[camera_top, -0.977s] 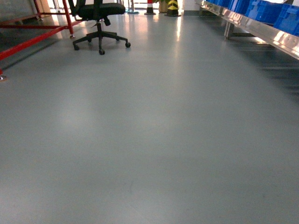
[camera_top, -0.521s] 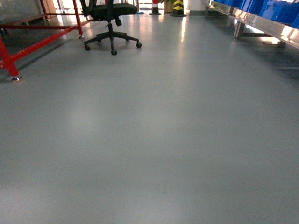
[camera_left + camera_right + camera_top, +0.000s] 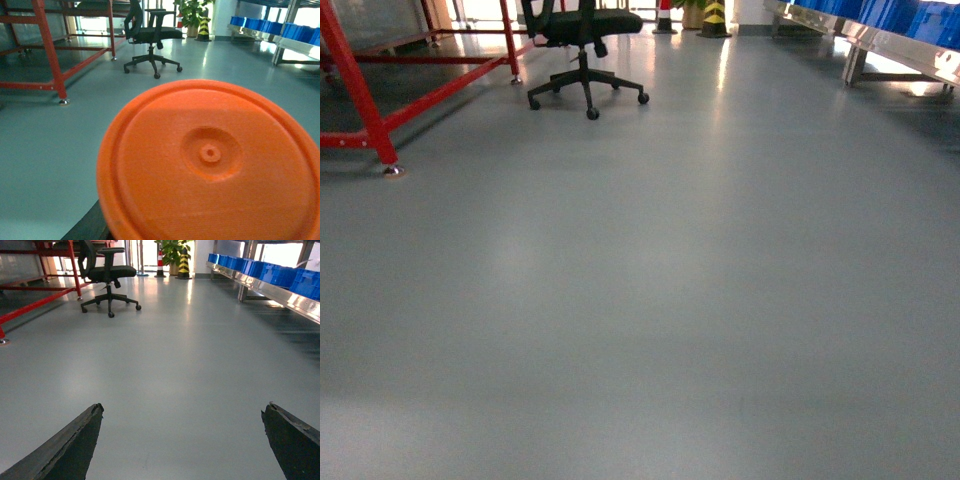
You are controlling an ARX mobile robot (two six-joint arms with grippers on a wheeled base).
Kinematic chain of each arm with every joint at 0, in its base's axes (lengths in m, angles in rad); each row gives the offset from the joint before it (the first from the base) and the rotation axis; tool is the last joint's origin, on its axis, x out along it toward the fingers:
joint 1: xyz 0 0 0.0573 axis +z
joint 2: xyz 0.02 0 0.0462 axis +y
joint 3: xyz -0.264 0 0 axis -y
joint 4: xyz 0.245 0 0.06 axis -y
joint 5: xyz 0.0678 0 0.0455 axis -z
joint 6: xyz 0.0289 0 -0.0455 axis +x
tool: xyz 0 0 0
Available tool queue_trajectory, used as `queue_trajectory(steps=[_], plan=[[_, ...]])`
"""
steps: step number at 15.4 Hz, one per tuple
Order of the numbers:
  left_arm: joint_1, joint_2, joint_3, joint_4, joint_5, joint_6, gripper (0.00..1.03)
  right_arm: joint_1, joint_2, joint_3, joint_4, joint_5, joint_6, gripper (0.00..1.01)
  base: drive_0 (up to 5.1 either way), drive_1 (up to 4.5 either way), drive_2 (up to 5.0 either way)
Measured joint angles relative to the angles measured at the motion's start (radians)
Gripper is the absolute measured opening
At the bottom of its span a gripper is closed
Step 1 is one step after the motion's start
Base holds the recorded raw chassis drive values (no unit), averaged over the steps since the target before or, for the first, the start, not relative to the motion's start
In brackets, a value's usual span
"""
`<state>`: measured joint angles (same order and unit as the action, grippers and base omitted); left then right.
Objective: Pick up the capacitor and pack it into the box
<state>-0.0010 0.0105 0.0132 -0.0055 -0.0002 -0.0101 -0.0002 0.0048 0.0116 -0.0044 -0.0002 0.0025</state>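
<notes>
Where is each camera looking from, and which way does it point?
Head: up on the robot, facing forward and down over the grey floor; no robot parts show.
Left wrist: on the left arm, facing forward; an orange disc fills the front.
Right wrist: on the right arm, facing forward between the open right claw fingers.
All three share the black office chair and red frame.

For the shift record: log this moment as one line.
base: driving on bare floor | left gripper: orange disc in front, state unclear | right gripper: open, empty | chair ahead-left | box: unseen
</notes>
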Motion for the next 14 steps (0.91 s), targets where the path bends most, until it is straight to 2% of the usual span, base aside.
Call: queue_trajectory(steps=[14], plan=[[0.000,0.000,0.000,0.000,0.000,0.000,0.44,0.000,0.000,0.000,-0.002,0.000,0.000,0.98,-5.0,2.45,2.4]])
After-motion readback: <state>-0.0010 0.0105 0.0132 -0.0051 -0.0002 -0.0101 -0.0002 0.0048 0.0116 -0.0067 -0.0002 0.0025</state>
